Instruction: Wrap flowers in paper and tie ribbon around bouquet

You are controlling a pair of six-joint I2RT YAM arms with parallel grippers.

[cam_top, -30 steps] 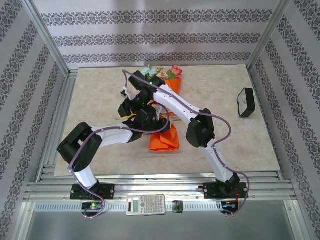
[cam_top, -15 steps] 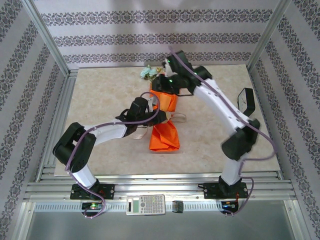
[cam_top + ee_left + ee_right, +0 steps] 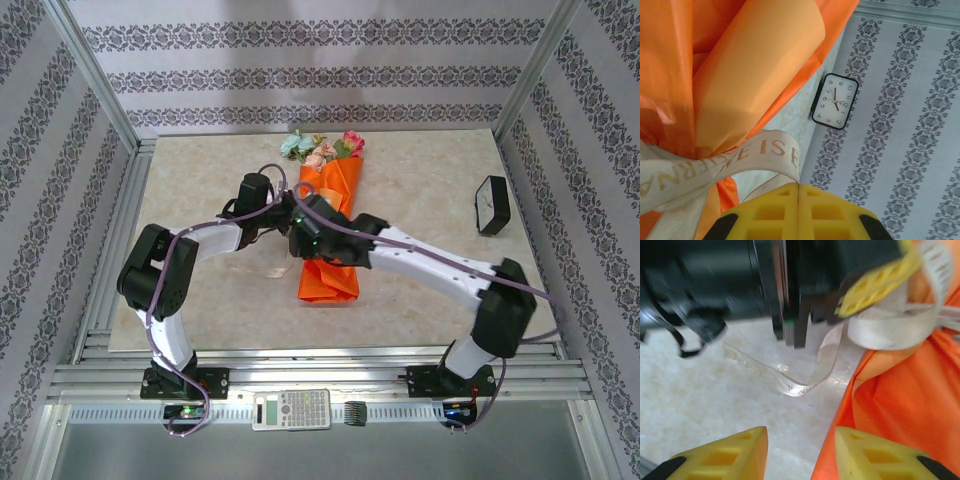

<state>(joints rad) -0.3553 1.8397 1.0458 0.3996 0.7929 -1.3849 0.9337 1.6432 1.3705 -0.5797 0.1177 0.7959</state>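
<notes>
The bouquet (image 3: pixel 330 262) lies mid-table, an orange paper (image 3: pixel 740 75) cone with the flowers' pink, red and pale blue blooms (image 3: pixel 322 148) at its far end. The beige ribbon (image 3: pixel 740 155) loops round the cone. My left gripper (image 3: pixel 285 212) is shut on the ribbon, which is pinched between the yellow fingertips (image 3: pixel 799 186) just left of the cone. My right gripper (image 3: pixel 298 245) hovers open beside it, well above the table. Its fingers (image 3: pixel 757 450) straddle bare tabletop and the paper's edge (image 3: pixel 905 405). A loose ribbon tail (image 3: pixel 790 385) curls on the table ahead of it.
A small black-framed clock (image 3: pixel 491 205) stands at the right side of the table, also in the left wrist view as a clock (image 3: pixel 835 101). A calculator (image 3: pixel 291 408) lies on the front rail between the arm bases. Patterned walls enclose the table.
My right arm has swung from the blooms at the far end down to the cone's left side, next to my left gripper. The left gripper has shifted forward and left, still pinching the ribbon.
</notes>
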